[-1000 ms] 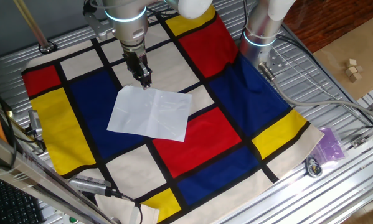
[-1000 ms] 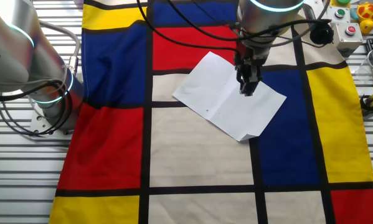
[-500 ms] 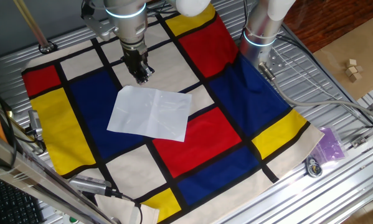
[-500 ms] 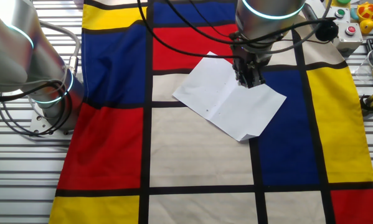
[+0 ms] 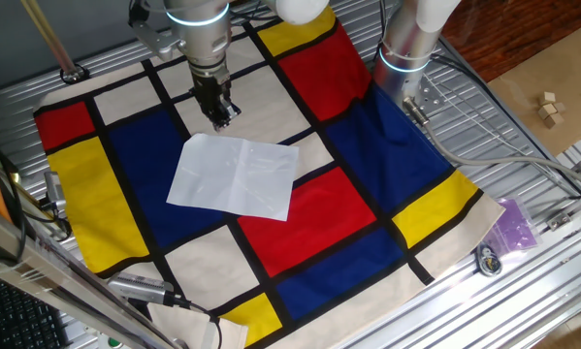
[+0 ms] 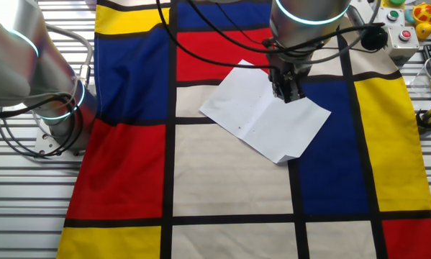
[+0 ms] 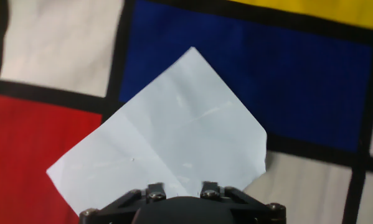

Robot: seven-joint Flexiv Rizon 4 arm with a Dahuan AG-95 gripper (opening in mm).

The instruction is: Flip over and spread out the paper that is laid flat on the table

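The white creased paper (image 5: 234, 174) lies flat on the cloth, across blue, cream and red blocks. It also shows in the other fixed view (image 6: 265, 111) and in the hand view (image 7: 167, 149). My gripper (image 5: 222, 117) hangs well above the paper's far edge, clear of it, with the fingers close together and nothing between them. In the other fixed view the gripper (image 6: 287, 93) stands over the paper's upper edge. The hand view shows the gripper's dark body (image 7: 183, 208); its fingertips are in view at the bottom. The ribbed metal table (image 5: 523, 281) shows round the cloth.
A second silver arm base (image 5: 406, 48) stands at the cloth's far right corner, also seen in the other fixed view (image 6: 53, 101). A button box (image 6: 402, 21), cables, a purple bag (image 5: 513, 225) and small wooden blocks (image 5: 550, 107) lie off the cloth.
My gripper has stayed in the same place above the paper's far edge. The paper has not moved.
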